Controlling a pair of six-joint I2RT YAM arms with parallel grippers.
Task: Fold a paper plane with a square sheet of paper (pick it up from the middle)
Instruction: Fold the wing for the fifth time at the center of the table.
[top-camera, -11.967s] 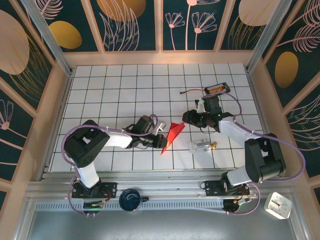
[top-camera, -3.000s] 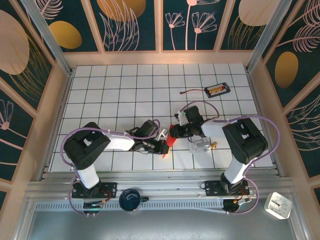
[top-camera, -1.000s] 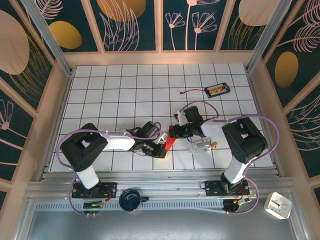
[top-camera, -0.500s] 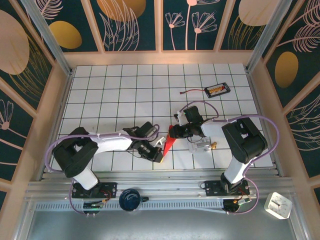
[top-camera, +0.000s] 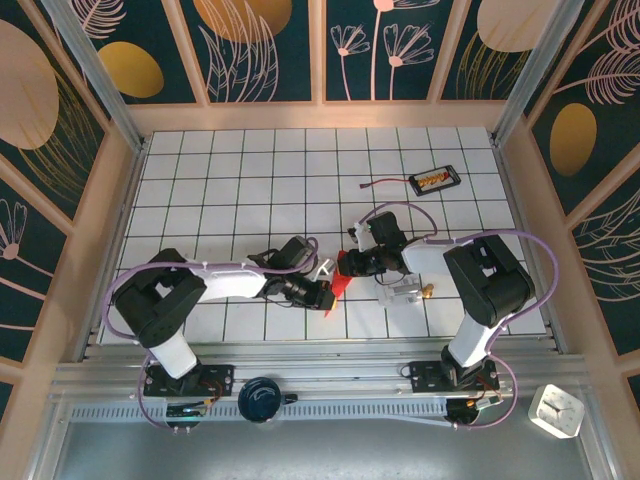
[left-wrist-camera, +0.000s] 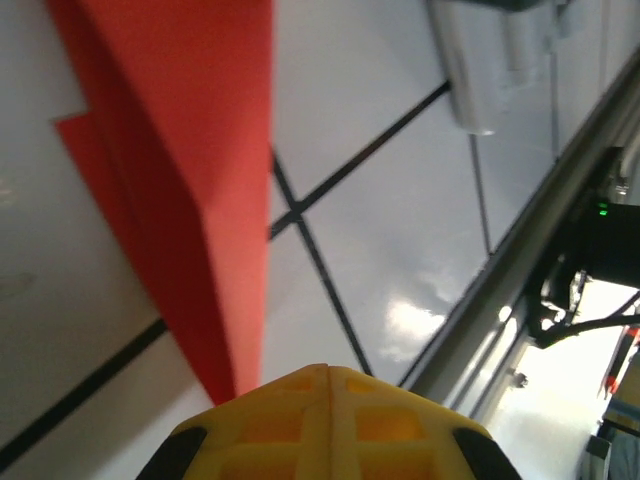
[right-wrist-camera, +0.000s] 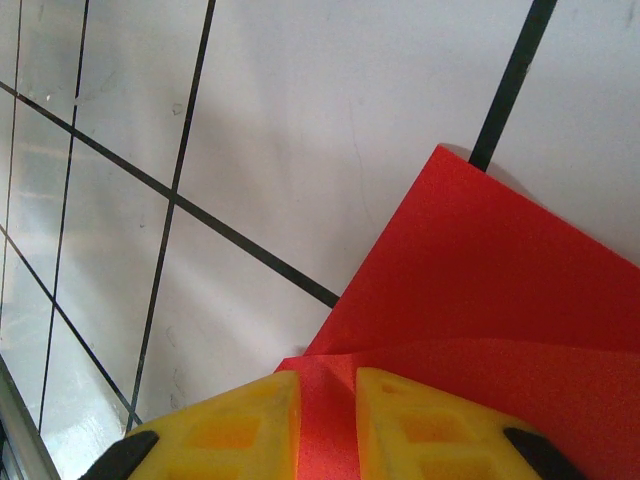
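The paper plane (top-camera: 339, 284) is a narrow folded wedge; my left tool (left-wrist-camera: 325, 378) is shut beside it and my right tool (right-wrist-camera: 327, 388) rests on it, part open; wing folds seem left.

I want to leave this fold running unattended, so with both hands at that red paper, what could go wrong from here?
One: the shut left hand runs along the red paper and the right hand presses on it close by; pushing different ways could tear it or spoil the creases. Two: the hands nearly touch and might collide. Three: the clear plastic piece lies near the right hand and could get knocked.
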